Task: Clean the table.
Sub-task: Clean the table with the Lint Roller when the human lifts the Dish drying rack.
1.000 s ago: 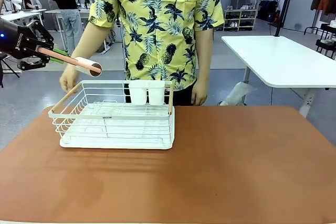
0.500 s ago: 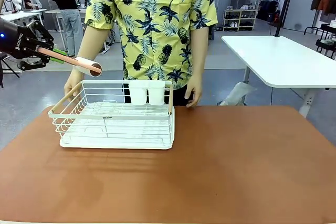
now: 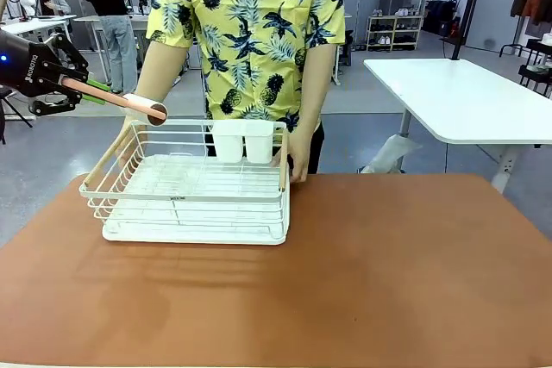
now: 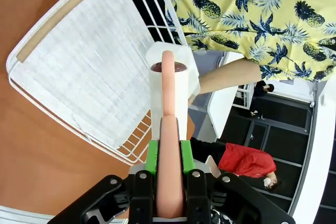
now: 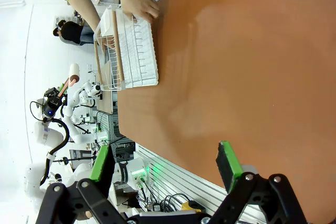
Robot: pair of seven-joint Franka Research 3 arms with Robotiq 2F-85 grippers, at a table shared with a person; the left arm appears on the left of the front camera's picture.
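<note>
Left gripper [image 3: 93, 90] is clamping tight on the pink handle of a lint roller [image 3: 142, 108], green pads pressing it from both sides, and in the left wrist view the left gripper [image 4: 169, 157] is showing that handle running straight up between its fingers to the white roll. It is hanging high off the far left corner of the table [image 3: 388, 282], so the reddish-brown top is lying below it and off to its right. The roller's head is hovering over the left end of a white wire dish rack [image 3: 194, 191]. Right gripper [image 5: 164, 163] is standing wide with nothing between its pads, and the table [image 5: 236, 51] is spreading out beneath and beyond it.

A person at the far edge is gripping the rack by both wooden-handled ends, one hand [image 3: 297, 164] wrapping the right end. The other hand is mostly hiding behind the roll. Two white cups [image 3: 244, 142] are sitting at the rack's far side. The rack's far side is looking raised, but I cannot tell whether its near edge is touching the table. In the left wrist view the table [image 4: 31, 103] is peeking out along the left, the rack covering much of it. A white table [image 3: 457, 96] is running off the right edge.
</note>
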